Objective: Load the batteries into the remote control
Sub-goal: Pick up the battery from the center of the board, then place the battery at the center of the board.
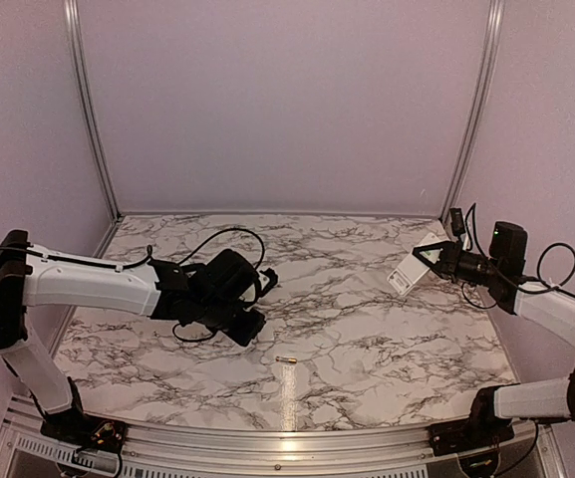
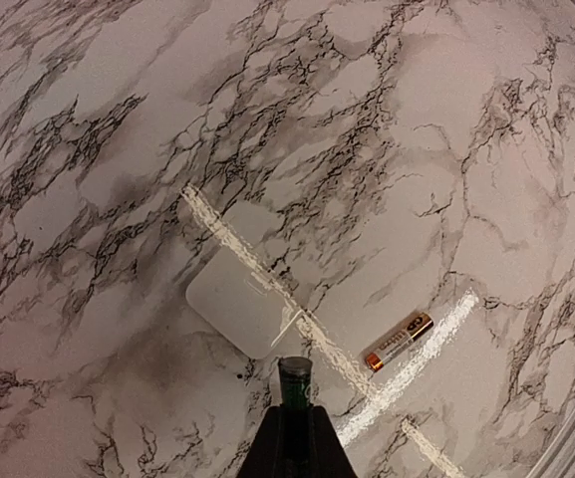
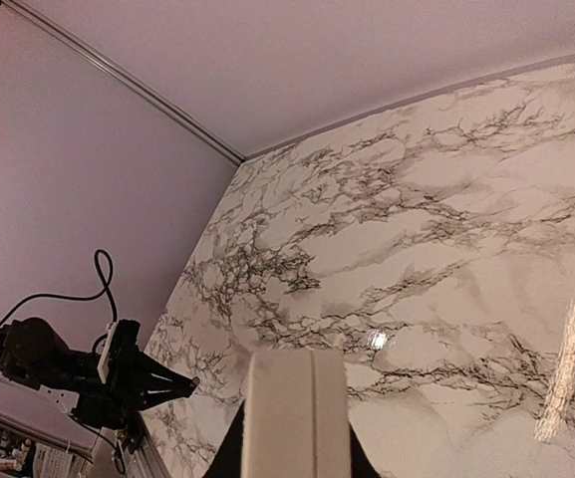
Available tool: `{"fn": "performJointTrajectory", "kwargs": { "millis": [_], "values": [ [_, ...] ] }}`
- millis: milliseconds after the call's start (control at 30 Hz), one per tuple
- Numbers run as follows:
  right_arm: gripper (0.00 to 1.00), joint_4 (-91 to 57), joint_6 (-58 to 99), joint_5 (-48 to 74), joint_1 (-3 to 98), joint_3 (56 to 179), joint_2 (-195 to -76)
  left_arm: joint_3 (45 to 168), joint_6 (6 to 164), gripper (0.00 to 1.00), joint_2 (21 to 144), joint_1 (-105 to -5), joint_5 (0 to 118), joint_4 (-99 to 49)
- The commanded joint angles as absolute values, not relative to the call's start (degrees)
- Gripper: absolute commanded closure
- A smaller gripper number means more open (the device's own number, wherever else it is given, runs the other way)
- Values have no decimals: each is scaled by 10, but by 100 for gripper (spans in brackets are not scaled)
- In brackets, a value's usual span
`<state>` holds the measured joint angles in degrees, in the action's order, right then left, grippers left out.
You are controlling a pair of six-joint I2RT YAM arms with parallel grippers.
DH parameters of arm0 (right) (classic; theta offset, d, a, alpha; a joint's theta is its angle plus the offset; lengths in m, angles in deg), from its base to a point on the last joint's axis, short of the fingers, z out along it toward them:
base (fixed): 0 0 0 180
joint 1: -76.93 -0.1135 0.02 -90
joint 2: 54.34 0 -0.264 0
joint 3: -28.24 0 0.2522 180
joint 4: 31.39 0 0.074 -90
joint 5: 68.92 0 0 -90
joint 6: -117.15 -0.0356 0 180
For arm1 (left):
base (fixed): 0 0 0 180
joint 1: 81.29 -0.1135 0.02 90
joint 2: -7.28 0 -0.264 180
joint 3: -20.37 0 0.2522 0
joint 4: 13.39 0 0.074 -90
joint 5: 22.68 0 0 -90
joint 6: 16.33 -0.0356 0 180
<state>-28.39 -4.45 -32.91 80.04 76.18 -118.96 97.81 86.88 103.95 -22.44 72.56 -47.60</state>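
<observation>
Right hand (image 1: pixel 422 264) holds the flat white plastic remote control (image 1: pixel 404 279) aloft near the right edge of the counter (image 1: pixel 367 319). Left hand (image 2: pixel 294 396) pinches a dark stubby battery (image 2: pixel 294 370), which likely needs carrying across next.

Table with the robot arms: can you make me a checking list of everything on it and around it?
Surface: marble-pattern table, shiny glare streaks, no spills seen.
Job's things: remote control raised at the right side; loose battery lying flat near the white cover, not touching it; held battery between the left fingers.
Clutter: nothing seen.
Grippers: left gripper shut on the held battery; right gripper shut on the remote control.
Cables: black cable looping over the left arm; second cable at the right wrist.
Surroundings: plain pale walls, metal rails.
</observation>
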Motion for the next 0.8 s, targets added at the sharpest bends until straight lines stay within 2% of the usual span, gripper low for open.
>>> {"fn": "performJointTrajectory", "kwargs": {
  "millis": [0,67,233,400,700,767],
  "values": [
    [100,-309,-50,-338,795,761,-1195,907,1135,100,993,-215,758,-379],
    [100,-312,-51,-337,794,762,-1196,900,1219,100,998,-210,796,-398],
    [100,-311,-52,-337,792,765,-1197,955,1411,100,1064,-188,911,-553],
    [100,-306,-49,-336,791,765,-1192,968,1497,100,1108,-187,895,-583],
    [100,-299,-46,-337,791,770,-1188,990,1546,100,1157,-189,873,-605],
    [100,-298,-45,-336,791,771,-1186,996,1548,94,1171,-190,859,-607]
  ]
}}
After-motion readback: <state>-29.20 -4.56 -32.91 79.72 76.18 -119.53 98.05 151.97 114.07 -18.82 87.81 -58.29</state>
